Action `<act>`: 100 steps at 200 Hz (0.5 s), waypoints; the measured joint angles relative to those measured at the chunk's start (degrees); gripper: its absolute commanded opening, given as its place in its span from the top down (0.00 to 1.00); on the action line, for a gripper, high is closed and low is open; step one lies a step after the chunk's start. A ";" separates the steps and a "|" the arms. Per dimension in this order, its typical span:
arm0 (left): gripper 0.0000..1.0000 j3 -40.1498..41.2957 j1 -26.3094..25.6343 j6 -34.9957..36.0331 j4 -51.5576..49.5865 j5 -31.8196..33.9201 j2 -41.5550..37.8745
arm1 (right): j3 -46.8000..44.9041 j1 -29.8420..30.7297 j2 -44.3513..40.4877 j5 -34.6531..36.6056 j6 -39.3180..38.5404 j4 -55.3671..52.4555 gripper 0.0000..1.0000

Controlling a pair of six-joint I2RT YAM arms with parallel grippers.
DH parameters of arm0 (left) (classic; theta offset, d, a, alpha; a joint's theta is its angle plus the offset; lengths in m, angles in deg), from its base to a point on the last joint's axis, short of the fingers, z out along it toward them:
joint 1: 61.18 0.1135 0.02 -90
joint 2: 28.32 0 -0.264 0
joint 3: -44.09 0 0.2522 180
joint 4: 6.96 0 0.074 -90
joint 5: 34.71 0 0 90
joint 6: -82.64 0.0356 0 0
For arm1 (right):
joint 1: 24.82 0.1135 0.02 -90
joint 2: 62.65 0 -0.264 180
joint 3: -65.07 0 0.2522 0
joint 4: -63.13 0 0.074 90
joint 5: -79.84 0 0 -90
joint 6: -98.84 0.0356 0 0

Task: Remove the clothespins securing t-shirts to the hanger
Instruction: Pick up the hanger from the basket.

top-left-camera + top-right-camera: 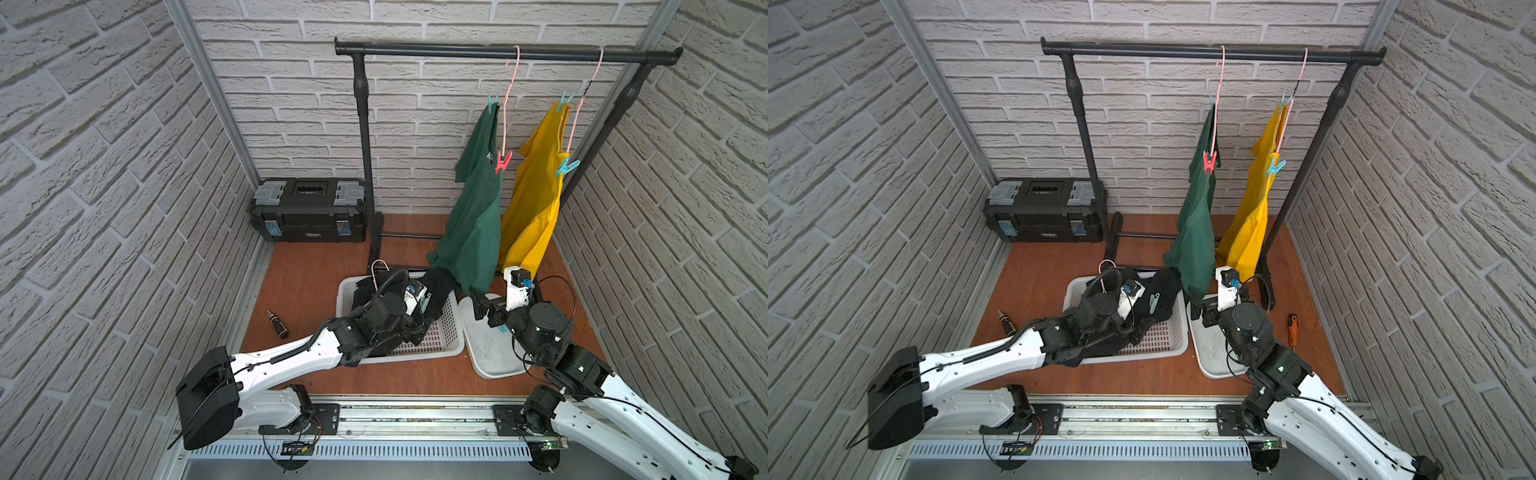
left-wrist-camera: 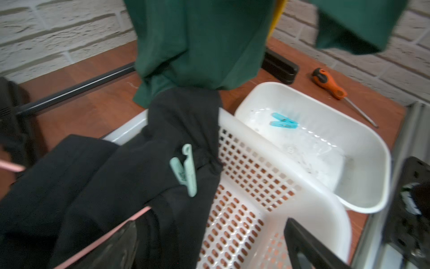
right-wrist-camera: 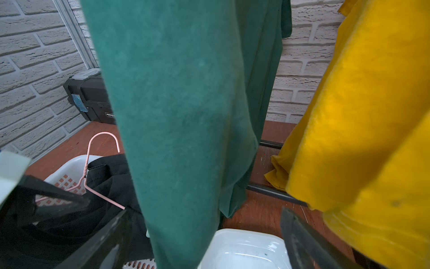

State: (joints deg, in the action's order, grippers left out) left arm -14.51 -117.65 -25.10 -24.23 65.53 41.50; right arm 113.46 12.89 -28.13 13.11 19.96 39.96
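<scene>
The left tool [image 2: 209,222] is held released over the black t-shirt [image 2: 97,181] in the basket [image 2: 256,177], a pale clothespin [image 2: 186,170] lying on it; the right tool [image 3: 203,213], also released, beside the green t-shirt [image 3: 176,104]. Four clothespins [image 1: 503,162] are pinned to it and the yellow t-shirt [image 1: 534,195]

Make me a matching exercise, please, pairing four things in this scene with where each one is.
Things:
1. black t-shirt
2. red clothespin
3. orange-handled screwdriver
4. yellow t-shirt

Places:
A. hanging under the rail
B. lying on the wooden floor
C. in the perforated basket
D. clipped on the green t-shirt

Pairs: 1-C, 2-D, 3-B, 4-A
</scene>
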 measured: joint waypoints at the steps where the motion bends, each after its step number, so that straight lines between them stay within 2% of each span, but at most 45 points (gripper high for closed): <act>1: 0.02 -0.13 0.13 0.00 -0.26 0.02 0.00 | 0.00 0.00 0.07 0.00 0.00 0.00 0.00; 36: 0.02 -5.66 6.93 -1.01 -9.88 2.05 -0.50 | 0.00 0.00 1.09 -0.26 -0.22 -0.02 0.00; 100: 0.02 -9.40 15.63 -9.40 -18.64 0.92 -2.08 | 0.00 -0.02 2.19 -1.09 0.44 0.24 0.00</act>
State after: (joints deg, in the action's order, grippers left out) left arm -23.91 -102.02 -34.50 -42.88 66.45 39.42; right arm 113.46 12.87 -25.94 12.02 20.39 40.20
